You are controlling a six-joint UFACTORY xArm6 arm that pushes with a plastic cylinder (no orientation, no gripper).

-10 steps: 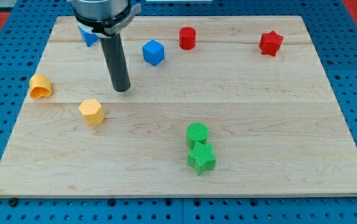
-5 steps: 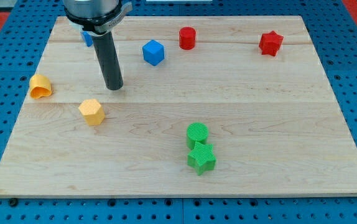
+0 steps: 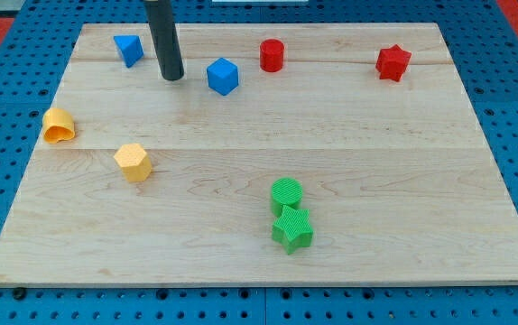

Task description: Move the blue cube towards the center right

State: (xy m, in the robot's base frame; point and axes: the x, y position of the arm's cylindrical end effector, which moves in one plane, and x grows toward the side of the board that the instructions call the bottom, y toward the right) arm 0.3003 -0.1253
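Note:
The blue cube (image 3: 223,76) sits on the wooden board (image 3: 349,144) near the view's top, left of centre. My tip (image 3: 171,77) rests on the board just left of the blue cube, with a small gap between them. The dark rod rises from the tip out of the view's top. A second blue block (image 3: 128,49), wedge-like, lies up and left of the tip.
A red cylinder (image 3: 272,55) stands right of the blue cube and a red star (image 3: 393,62) at the top right. An orange cylinder (image 3: 58,125) and an orange block (image 3: 134,162) lie at the left. A green cylinder (image 3: 286,193) touches a green star (image 3: 291,228) at bottom centre.
My tip has moved toward the view's top, from lower left of the blue cube to level with it on its left. The arm's body has left the view. No block has moved.

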